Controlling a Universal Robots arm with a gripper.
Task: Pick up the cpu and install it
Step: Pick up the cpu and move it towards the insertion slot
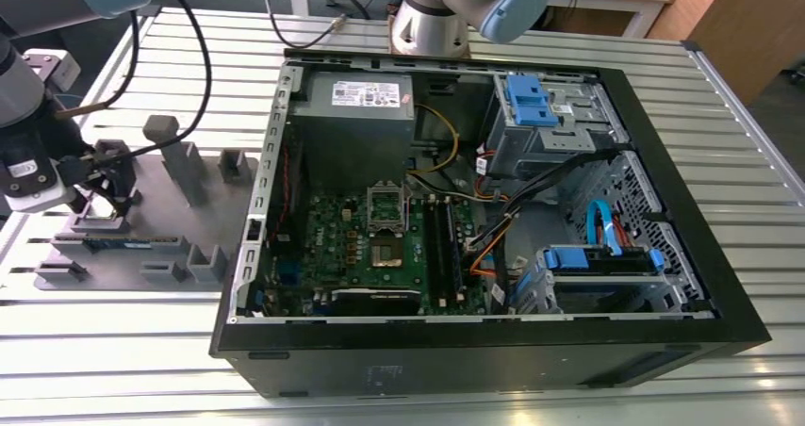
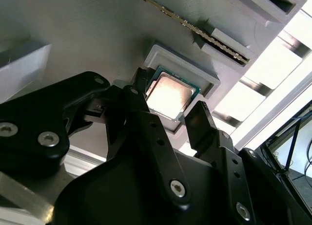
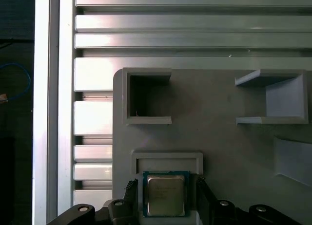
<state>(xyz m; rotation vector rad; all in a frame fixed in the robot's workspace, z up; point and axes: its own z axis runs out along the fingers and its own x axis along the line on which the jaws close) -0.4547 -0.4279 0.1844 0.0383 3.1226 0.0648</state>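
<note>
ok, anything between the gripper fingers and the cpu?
Nothing but a thin strip of the grey tray on each side. In the first wrist view the gripper straddles the cpu, its fingers apart from the chip's edges.

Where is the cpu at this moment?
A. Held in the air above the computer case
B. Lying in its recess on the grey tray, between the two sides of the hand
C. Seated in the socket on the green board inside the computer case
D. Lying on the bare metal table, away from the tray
B: in the first wrist view the cpu lies flat in its recess on the grey tray, with the hand open astride it.
</note>
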